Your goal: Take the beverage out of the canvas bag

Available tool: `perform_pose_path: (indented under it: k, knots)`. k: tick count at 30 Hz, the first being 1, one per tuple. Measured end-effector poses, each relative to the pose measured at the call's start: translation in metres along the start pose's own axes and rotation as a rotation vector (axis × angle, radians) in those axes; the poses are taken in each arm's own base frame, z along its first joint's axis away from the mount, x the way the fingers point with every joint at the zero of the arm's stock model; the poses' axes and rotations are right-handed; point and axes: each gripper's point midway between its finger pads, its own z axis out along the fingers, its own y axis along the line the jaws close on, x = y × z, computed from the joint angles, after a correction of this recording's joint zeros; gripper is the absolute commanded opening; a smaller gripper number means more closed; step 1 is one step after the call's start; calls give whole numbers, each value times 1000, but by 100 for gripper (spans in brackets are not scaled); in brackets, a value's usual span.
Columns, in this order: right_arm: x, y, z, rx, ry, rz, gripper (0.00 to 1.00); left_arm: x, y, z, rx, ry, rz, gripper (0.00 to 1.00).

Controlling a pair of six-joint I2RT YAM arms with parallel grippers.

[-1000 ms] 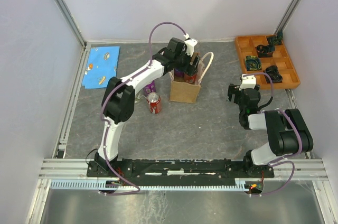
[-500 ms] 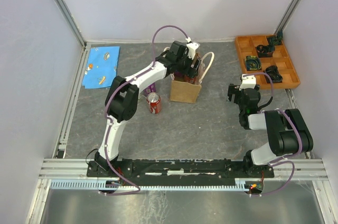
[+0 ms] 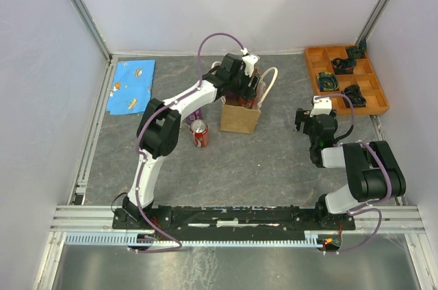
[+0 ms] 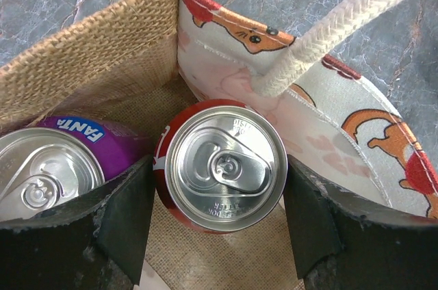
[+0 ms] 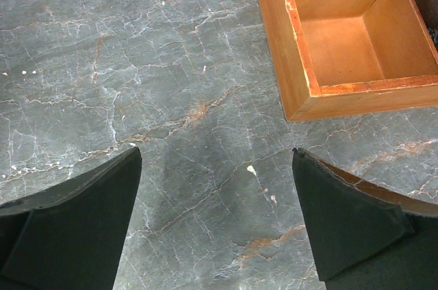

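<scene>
Inside canvas bag (image 4: 102, 50): purple "FANTA" can (image 4: 51, 167)

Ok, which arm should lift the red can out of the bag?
Left. Its claw is inside the bag, gripping the red can. The right claw hangs open over bare table beside the tray.

The canvas bag (image 3: 239, 116) stands upright on the grey tabletop (image 3: 274, 160), tan-brown, with cream rope handles (image 4: 342, 27) and a pale cat-print lining (image 4: 321, 139); inside stands a red can (image 4: 222, 165), top up, tab unopened; a purple Fanta can (image 4: 51, 167) sits just beside it.
</scene>
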Motion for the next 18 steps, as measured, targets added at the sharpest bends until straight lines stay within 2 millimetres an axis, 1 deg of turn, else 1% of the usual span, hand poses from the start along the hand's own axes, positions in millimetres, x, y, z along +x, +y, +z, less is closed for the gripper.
perform_pose_path:
  k: [1,2,7,18]
  knots:
    - [0,0,0,0,0,0,99,0,0,0,0,-2,0,3]
    - [0,0,0,0,0,0,99,0,0,0,0,-2,0,3]
    - [0,0,0,0,0,0,99,0,0,0,0,-20,4,3]
    - [0,0,0,0,0,0,99,8,-4,-17,10,24,15,3]
